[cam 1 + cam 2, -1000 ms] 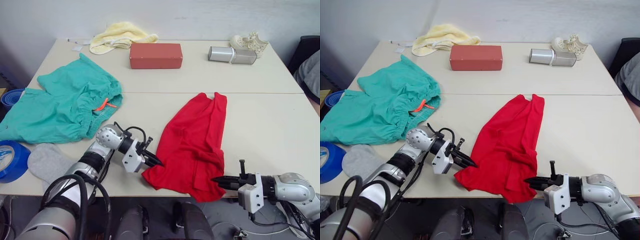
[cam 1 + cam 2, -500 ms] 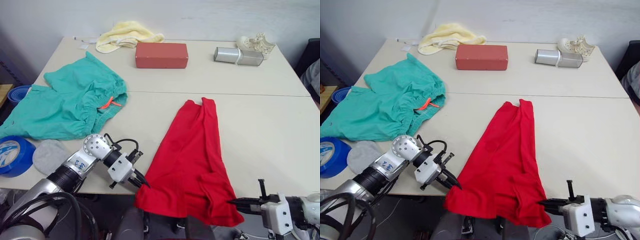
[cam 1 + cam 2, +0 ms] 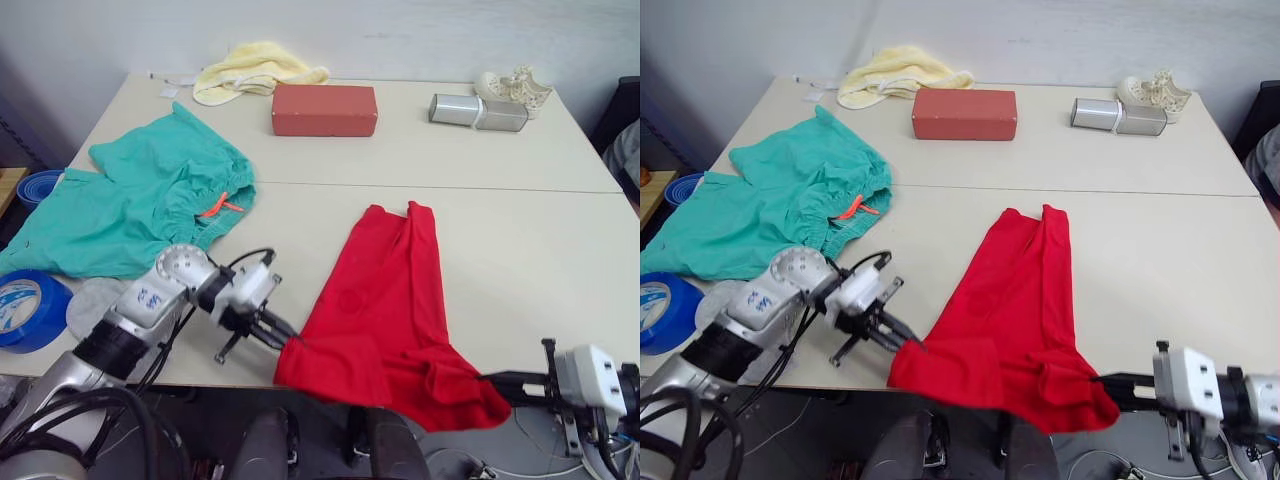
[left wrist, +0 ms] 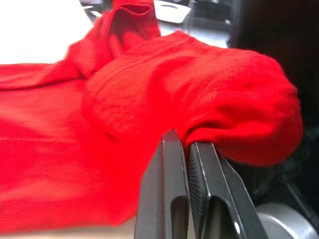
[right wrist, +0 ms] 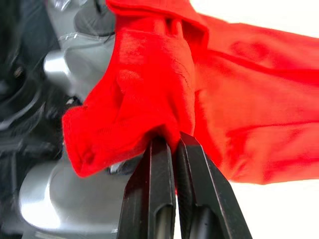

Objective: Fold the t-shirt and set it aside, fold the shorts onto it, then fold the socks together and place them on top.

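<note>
1. At your far left, a blue tape roll (image 3: 22, 311) sits at the table's (image 3: 520, 240) near-left edge, with the grey socks (image 3: 92, 303) just beside it and partly behind the left arm.
2. The teal shorts (image 3: 130, 205) lie spread on the left half of the table, orange drawstring showing, apart from the shirt.
3. Your left gripper (image 3: 288, 338) pinches the shirt's near-left corner at the table's front edge, fingers (image 4: 169, 199) narrowed onto the cloth.
4. The red shirt (image 3: 385, 305) stretches from mid-table toward you, its near hem off the front edge between the two grippers.
5. Your right gripper (image 3: 497, 381) holds the shirt's near-right corner raised just past the front edge, fingers (image 5: 157, 199) closed tight on bunched fabric.
6. Along the far edge, left to right: a yellow towel (image 3: 252, 70), a red box (image 3: 324, 109), a silver cylinder (image 3: 477, 111) and a pale ornament (image 3: 514, 84).
</note>
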Tool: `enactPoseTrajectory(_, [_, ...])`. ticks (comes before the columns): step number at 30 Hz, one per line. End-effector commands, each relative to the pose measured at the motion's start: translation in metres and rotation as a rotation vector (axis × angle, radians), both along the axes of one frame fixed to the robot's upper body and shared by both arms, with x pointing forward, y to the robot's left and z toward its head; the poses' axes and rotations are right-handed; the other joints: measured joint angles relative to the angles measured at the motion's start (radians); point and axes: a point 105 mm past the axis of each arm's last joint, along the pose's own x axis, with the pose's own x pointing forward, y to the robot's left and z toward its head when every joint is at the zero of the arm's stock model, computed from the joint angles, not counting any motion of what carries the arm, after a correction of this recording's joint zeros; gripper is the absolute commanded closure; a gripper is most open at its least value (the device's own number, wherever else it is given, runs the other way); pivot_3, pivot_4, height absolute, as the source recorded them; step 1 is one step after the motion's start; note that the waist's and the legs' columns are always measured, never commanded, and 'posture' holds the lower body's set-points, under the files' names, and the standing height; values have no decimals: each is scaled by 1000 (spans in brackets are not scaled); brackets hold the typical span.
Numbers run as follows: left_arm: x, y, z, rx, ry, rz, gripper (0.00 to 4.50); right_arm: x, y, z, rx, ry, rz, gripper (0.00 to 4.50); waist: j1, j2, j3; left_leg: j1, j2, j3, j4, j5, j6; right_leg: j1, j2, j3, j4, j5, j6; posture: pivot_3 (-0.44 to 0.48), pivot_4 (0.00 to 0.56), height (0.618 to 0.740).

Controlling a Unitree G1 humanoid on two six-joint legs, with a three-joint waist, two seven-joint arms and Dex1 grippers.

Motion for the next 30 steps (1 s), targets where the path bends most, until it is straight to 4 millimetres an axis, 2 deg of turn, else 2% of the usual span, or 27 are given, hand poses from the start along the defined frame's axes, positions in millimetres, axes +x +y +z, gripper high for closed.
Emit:
enactPoseTrajectory(1, [35,-6,28,-98,82,158,4484,29,-4,23,58,-41,-73,4500,0,-1,1,0,0,0,1,0,0,0,0,0,0,0,0,0,150,740])
enactPoseTrajectory(4, [60,-14,36,-118,150,267,4484,57,-9,30,94,-62,-155,4500,-1,-2,1,-2,-1,0,1,2,-3,-2,1,-1,1,0,1,0,150,740])
enactPoseTrajectory(8, [96,-31,38,-141,191,440,4484,104,-17,34,140,-73,-312,4500,-2,-3,2,-3,-2,1,1,4,-3,-3,1,-1,1,0,1,0,150,740])
enactPoseTrajectory(11, [118,-43,38,-164,233,559,4484,131,-22,34,162,-80,-416,4500,-3,-4,3,-5,-4,1,1,5,-2,-4,0,0,2,0,2,0,150,740])
enactPoseTrajectory(14, [131,-49,34,-165,294,642,4484,145,-26,31,169,-55,-484,4500,-2,-4,3,-6,-3,1,1,5,-3,-6,-1,-1,2,0,2,0,150,740])
enactPoseTrajectory(18, [162,-54,15,-164,349,905,4484,177,-40,18,137,-47,-655,4500,-5,-4,3,-6,-4,2,1,6,-2,-6,-1,-1,2,1,3,0,150,740])
enactPoseTrajectory(22, [167,-57,14,-197,390,943,4484,189,-44,19,204,-34,-728,4500,-9,-4,3,-7,-4,2,1,7,-2,-6,-1,-1,2,1,4,0,150,740])
enactPoseTrajectory(23, [167,-59,14,-210,410,950,4255,191,-45,19,233,-22,-746,4500,-11,-4,3,-7,-4,2,1,7,-3,-7,-1,-1,3,1,4,0,150,740])
enactPoseTrajectory(26, [169,-62,15,-236,437,962,3530,194,-46,21,287,-13,-774,3775,-10,-4,3,-8,-4,2,1,7,-3,-7,0,-1,3,1,4,0,150,740])
enactPoseTrajectory(30, [173,-56,12,-236,411,1007,2206,193,-48,31,365,-42,-793,2357,-15,-4,3,-8,-5,2,1,7,-3,-7,0,-1,3,1,4,0,150,740])
